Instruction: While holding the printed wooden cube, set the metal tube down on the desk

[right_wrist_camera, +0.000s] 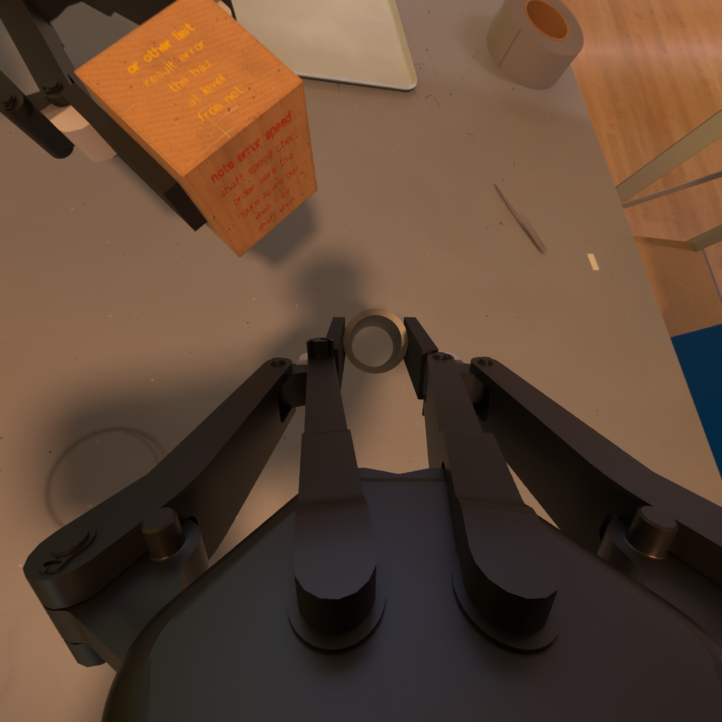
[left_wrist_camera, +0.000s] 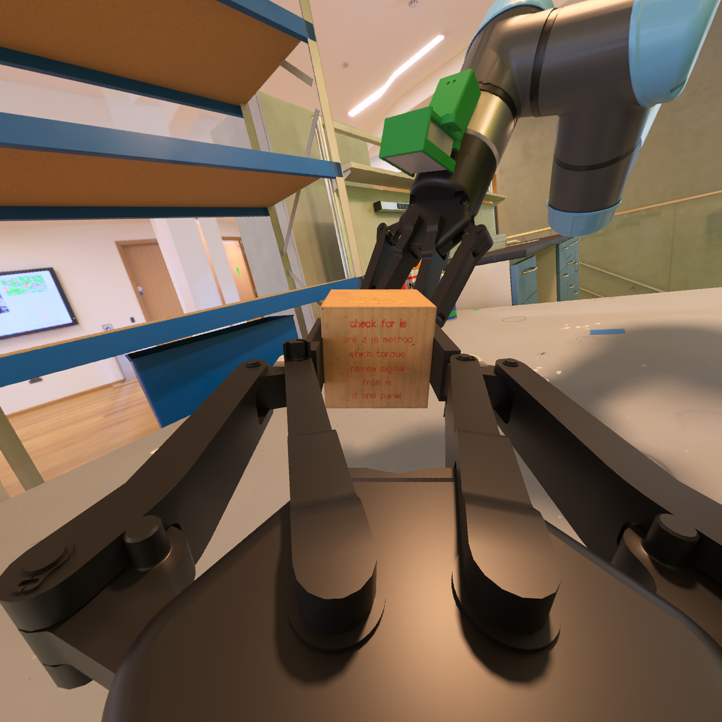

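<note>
A: How far along does the task look?

B: Partway, by the look of it. The left pincer (left_wrist_camera: 377, 363) is clamped on the wooden cube (left_wrist_camera: 378, 351), 1 pad on each side face, and the cube hangs clear of the grey table (left_wrist_camera: 586, 371). That half is being kept up. The tube is not set down yet.

A: Where is the tube?

B: In the right wrist view the right pincer (right_wrist_camera: 375, 340) points down at the table, and the metal tube (right_wrist_camera: 375, 340) sits between its 2 fingertips, seen end-on as a ring with the table visible through its bore. The left pad touches its wall. On the right there may be a sliver of gap, so whether the grip is firm or just easing cannot be told. Narrow, in any case, around the tube.

A: Is it touching the table?

B: Hard to say. Its shadow lies just beyond it, so it is probably a little above the surface. What is left: lower it, release, draw back.

A: Anything farther off?

B: The cube hangs up and to the left, well apart from the tube. Beyond lie a pale tray (right_wrist_camera: 351, 47) and a roll of tape (right_wrist_camera: 535, 39).
</note>
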You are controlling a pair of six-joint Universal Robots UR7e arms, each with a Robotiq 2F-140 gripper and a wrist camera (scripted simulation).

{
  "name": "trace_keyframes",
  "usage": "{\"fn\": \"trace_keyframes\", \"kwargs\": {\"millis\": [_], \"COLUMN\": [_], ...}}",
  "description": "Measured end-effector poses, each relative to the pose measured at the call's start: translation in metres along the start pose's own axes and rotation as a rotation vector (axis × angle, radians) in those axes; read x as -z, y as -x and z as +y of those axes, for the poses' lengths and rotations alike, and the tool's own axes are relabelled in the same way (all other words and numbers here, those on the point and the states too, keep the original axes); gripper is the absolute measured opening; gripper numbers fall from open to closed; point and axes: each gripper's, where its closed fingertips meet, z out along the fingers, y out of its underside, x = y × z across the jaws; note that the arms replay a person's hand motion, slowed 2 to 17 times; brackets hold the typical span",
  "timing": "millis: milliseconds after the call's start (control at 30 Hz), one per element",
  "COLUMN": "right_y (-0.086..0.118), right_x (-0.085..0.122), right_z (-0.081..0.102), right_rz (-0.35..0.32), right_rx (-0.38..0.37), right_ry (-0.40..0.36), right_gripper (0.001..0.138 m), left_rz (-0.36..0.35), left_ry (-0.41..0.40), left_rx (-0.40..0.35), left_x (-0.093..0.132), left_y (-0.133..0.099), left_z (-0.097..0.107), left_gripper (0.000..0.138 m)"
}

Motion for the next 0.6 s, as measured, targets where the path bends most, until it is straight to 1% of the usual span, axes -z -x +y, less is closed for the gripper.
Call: {"fn": "trace_keyframes", "kwargs": {"millis": [133,333,600], "right_y": [-0.003,-0.011,-0.020], "right_x": [0.019,0.061,0.114], "right_z": [-0.003,-0.004,0.007], "right_rz": [0.027,0.094,0.206], "right_rx": [-0.006,-0.024,-0.056], "right_ry": [-0.036,-0.102,-0.157], "right_gripper": [0.040,0.040,0.040], "left_rz": [0.001,0.006,0.017], "left_ry": [-0.002,-0.003,0.000], "left_rx": [-0.001,-0.003,-0.005], "left_x": [0.001,0.000,0.000], "left_y": [0.000,-0.002,-0.005], "left_z": [-0.001,-0.001,-0.001], "left_gripper": [0.060,0.060,0.060]}}
